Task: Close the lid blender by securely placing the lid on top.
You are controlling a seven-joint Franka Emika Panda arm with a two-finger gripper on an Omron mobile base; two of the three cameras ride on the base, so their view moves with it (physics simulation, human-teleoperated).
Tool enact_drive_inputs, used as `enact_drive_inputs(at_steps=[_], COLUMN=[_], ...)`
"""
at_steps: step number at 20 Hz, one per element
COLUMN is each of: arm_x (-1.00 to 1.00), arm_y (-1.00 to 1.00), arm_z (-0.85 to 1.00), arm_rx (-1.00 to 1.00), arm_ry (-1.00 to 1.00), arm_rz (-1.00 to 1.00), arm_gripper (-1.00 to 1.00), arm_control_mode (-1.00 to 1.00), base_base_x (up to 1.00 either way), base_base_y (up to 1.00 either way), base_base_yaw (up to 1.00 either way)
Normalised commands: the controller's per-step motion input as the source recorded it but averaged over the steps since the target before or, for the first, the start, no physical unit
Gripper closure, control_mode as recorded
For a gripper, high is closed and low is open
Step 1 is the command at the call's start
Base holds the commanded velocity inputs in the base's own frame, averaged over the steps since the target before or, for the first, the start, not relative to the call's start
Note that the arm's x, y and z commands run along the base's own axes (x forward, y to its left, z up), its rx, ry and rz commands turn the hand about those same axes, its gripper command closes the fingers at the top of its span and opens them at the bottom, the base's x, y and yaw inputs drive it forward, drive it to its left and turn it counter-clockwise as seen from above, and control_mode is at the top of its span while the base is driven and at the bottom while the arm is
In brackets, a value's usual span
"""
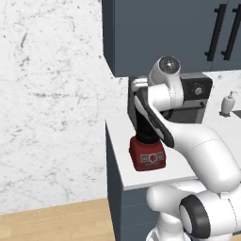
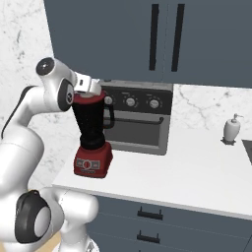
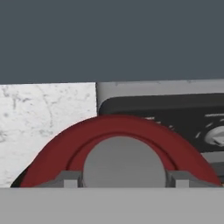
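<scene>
Nearest my hand camera: lid [image 3: 118, 131], red disc with pale grey centre cap, seen face-on between my two finger tips [image 3: 65, 178], one on each side of the grey cap and touching it; my gripper [image 3: 124, 180] is clamped on lid at that cap. Item two: blender [image 2: 91, 133], near-black tapered jar, side handle turned toward the oven side, on red square base with white-and-black panel; stands upright on desk [image 2: 197, 167] near its front left corner. Relation of lid to jar: from the right base view, lid [image 2: 87, 98] shows as a red band right at the jar's rim, directly under my gripper [image 2: 90, 88]; whether it is fully seated or hanging just above the rim I cannot tell. Jar's long axis is vertical, so the line from gripper through lid to jar mouth runs straight down; I judge the coming move to be a short downward press along that axis, then letting go, with little or no sideways correction. From the left base view my own forearm covers the jar, leaving the red base [image 1: 148, 154] showing below. Beyond my gripper: grey toaster oven [image 2: 140, 120] with knobs, set against the marble wall behind the jar. Well off to the oven's far side: white soap dispenser [image 2: 231, 129] on desk. Overhead: dark blue cabinets [image 2: 162, 39] with black handles.
</scene>
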Motion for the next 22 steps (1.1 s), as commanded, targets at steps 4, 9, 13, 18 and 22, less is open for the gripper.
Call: enact_drive_inputs(at_steps=[4,9,13,18,22], arm_x=[-0.25,-0.32,-0.40,-0.42,-0.51], arm_y=[0.00,0.00,0.00,0.00,0.00], arm_z=[-0.18,-0.04,0.00,0.01,0.11], arm_rx=[-0.03,0.00,0.00,0.00,0.00], arm_ry=[0.00,0.00,0.00,0.00,0.00], arm_rz=[0.00,0.00,0.00,0.00,0.00], arm_gripper=[-1.00,-1.00,-1.00,-1.00,-1.00], arm_control_mode=[-1.00,-1.00,-1.00,-1.00,-1.00], base_base_x=[0.00,0.00,0.00,0.00,0.00], base_base_y=[0.00,0.00,0.00,0.00,0.00], base_base_yaw=[0.00,0.00,0.00,0.00,0.00])
